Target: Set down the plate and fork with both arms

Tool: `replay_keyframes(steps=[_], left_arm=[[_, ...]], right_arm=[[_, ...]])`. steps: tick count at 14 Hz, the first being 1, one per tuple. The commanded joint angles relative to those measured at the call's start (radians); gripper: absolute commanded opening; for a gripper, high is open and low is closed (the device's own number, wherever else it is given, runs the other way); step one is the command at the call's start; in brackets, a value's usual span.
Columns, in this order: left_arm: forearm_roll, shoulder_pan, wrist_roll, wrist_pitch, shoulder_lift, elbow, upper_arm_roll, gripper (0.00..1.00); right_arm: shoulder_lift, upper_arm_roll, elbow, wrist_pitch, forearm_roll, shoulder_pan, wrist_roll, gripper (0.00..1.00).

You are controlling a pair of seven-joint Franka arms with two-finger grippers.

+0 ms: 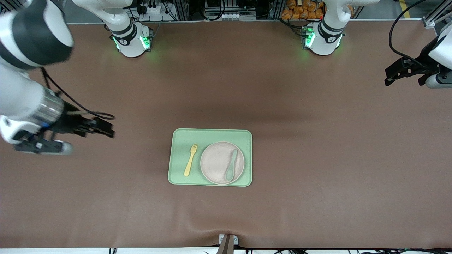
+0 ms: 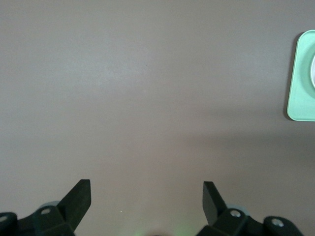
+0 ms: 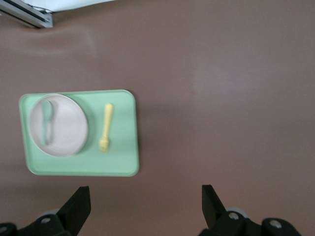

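The plate (image 1: 222,163) is a round, matte beige thing with a low rim, sitting on the light-green tray (image 1: 210,135) with a grey-green spoon (image 1: 231,164) on it. The little pale-yellow fork (image 1: 190,159) lies beside it on the tray. Left gripper (image 1: 402,72) and right gripper (image 1: 100,128) hang over bare bench, jaws apart.

Your front view looks steeply down from high across the table (image 1: 317,211), facing both bases. Each wrist camera looks down past its own gripper's fingertips (image 2: 78,196) at the table, held well up. All three share the green tray (image 1: 176,176) (left wrist catches only its corner (image 2: 300,105); right wrist sees it whole (image 3: 123,162)).
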Motion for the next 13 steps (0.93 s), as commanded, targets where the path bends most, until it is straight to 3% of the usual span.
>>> replay_keyframes(steps=[1, 3, 7, 10, 13], left_arm=[[-0.008, 0.008, 0.023, -0.016, -0.012, 0.020, 0.002, 1.00], [-0.005, 0.006, 0.016, -0.016, -0.007, 0.039, 0.002, 1.00], [-0.008, 0.009, 0.017, -0.016, -0.007, 0.045, 0.004, 1.00], [-0.014, 0.008, 0.019, -0.025, -0.007, 0.045, 0.004, 1.00], [-0.015, 0.008, 0.022, -0.025, -0.007, 0.044, 0.002, 1.00]], right_arm=[[-0.096, -0.082, -0.072, -0.028, 0.001, -0.022, -0.141, 1.00], [-0.169, -0.129, -0.168, -0.019, 0.002, -0.023, -0.178, 1.00], [-0.377, -0.133, -0.489, 0.137, 0.001, -0.019, -0.180, 1.00], [-0.362, -0.132, -0.484, 0.165, -0.025, -0.014, -0.181, 1.00], [-0.284, -0.129, -0.321, 0.093, -0.058, -0.016, -0.178, 1.00]])
